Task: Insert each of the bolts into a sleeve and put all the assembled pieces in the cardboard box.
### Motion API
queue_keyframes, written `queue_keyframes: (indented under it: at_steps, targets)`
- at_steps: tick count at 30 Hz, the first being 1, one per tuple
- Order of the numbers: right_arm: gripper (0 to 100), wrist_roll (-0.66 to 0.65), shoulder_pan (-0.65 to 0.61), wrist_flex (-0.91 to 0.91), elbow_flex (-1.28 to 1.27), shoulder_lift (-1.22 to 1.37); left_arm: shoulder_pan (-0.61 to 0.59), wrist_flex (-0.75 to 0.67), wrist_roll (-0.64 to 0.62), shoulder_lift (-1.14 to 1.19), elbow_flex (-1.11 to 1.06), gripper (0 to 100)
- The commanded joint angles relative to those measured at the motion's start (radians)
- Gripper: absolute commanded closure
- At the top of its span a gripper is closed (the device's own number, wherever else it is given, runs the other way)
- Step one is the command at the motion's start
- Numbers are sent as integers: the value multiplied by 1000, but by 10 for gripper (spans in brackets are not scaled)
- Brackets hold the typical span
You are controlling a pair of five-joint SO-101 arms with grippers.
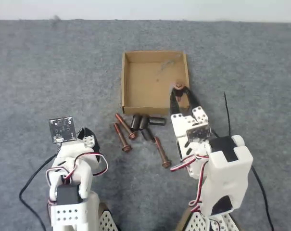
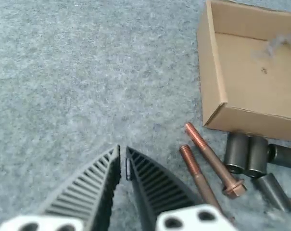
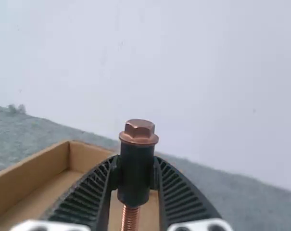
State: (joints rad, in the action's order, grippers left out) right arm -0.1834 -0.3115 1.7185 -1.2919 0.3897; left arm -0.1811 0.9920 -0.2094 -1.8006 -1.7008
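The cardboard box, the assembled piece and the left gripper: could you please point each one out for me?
cardboard box (image 1: pixel 147 84), high view, on its bare floor.
assembled piece (image 3: pixel 134 168), right wrist view, on the middle of its sleeve.
left gripper (image 2: pixel 122 153), left wrist view, midway between its fingertips.

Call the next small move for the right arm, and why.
Probably lower the right gripper toward the floor of the cardboard box, ready to release. It is shut on a bolt already seated in a dark sleeve, held upright above the box near its front right corner, and the box floor looks bare.
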Motion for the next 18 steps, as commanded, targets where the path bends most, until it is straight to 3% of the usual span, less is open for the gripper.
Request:
queue_keyframes:
  at_steps: [1, 7, 18]
  targets:
    - [993, -55, 2, 10, 89, -59, -5, -5, 14, -14, 15, 990]
    - [993, -60, 2, -229, 150, -177, -3, -5, 15, -14, 15, 990]
    - [993, -58, 5, -967, 371, -473, 0, -6, 15, -15, 15, 989]
